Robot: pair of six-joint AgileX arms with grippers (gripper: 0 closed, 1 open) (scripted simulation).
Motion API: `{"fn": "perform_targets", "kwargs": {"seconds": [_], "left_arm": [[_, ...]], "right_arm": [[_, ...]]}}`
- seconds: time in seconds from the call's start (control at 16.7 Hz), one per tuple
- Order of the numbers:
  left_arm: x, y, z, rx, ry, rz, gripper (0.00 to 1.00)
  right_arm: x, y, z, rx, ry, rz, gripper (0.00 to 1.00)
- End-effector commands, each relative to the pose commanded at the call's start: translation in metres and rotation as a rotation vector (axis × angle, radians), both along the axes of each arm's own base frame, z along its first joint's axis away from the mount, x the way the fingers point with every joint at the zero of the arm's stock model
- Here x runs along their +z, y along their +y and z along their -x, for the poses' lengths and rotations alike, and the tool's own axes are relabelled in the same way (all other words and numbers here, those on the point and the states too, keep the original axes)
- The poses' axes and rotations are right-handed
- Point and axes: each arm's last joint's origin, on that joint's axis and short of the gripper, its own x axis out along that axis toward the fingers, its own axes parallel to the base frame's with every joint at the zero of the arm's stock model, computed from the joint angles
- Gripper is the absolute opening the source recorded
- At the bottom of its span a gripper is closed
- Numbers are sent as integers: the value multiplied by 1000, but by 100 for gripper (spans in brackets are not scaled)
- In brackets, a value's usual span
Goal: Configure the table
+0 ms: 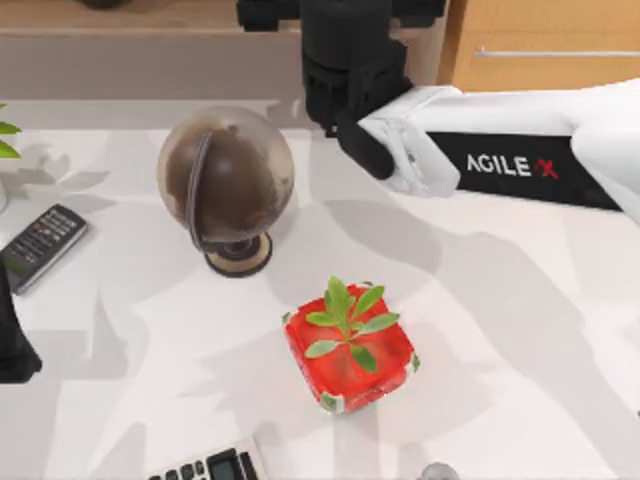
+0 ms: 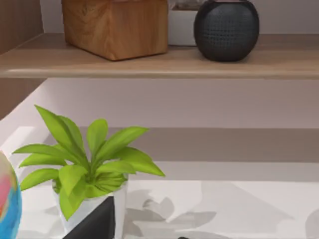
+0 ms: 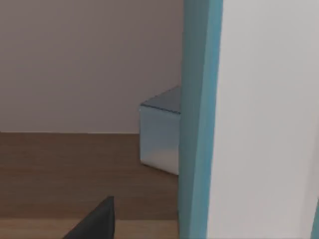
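- Desk (image 1: 520, 330) spreads white beneath everything, holding a dark globe (image 1: 225, 178), a red-potted plant (image 1: 349, 345), a remote (image 1: 42, 245) at its left edge and a calculator (image 1: 205, 466) at the near edge.
- Right arm (image 1: 520, 160) reaches over the desk's far side toward the shelf; its end effector's state cannot be told.
- Left arm (image 1: 12, 340) sits at the left edge.

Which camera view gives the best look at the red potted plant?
The top view: the red potted plant stands whole on the table, between the globe and the calculator. The left wrist view holds a different plant in a white pot; the right wrist view faces a shelf.
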Motion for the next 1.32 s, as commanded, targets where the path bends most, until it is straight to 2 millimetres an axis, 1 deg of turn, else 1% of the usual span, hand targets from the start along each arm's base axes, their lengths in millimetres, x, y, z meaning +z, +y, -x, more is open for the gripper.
{"fn": "perform_targets", "kwargs": {"seconds": [0.18,0.36,0.54,0.72,1.32], "left_arm": [[0,0,0,0,0,0,100],[0,0,0,0,0,0,100],[0,0,0,0,0,0,100],[0,0,0,0,0,0,100],[0,0,0,0,0,0,100]], "right_arm": [[2,0,0,1,-3,-1,100],[-1,2,-10,2,0,0,100],[0,0,-20,0,0,0,100],[0,0,-20,0,0,0,100],[0,0,-20,0,0,0,25]]}}
